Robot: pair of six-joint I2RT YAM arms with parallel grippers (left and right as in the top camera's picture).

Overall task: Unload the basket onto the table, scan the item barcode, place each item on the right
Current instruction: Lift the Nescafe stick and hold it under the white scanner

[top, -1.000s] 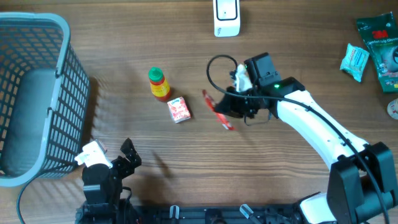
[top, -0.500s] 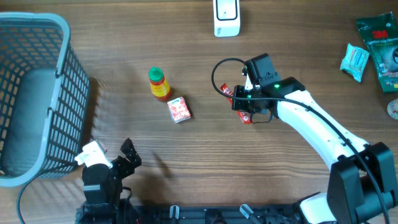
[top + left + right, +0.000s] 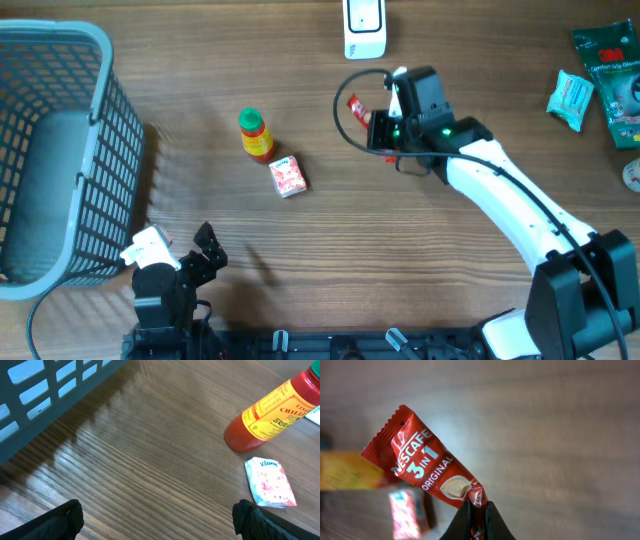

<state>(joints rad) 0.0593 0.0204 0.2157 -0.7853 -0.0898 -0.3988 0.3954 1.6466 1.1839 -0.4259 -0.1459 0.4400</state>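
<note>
Close in front of the scanner (image 3: 364, 27): coffee sachet (image 3: 356, 105) pinched around its middle in closed right gripper (image 3: 372, 122).
Right arm stretched toward far table (image 3: 330, 270) edge; left gripper (image 3: 207, 246) parked at near edge, jaws spread, empty. Sachet print legible from right wrist only.

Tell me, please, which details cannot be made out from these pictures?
Barcode on the Nescafe sachet: the right wrist view shows only the printed front; overhead it is too small.
White device: overhead, cut off by the top edge.
Chilli sauce bottle: left wrist, its top is cut off by the right edge.
Green packets: overhead, print too small, partly cut by the right edge.
</note>
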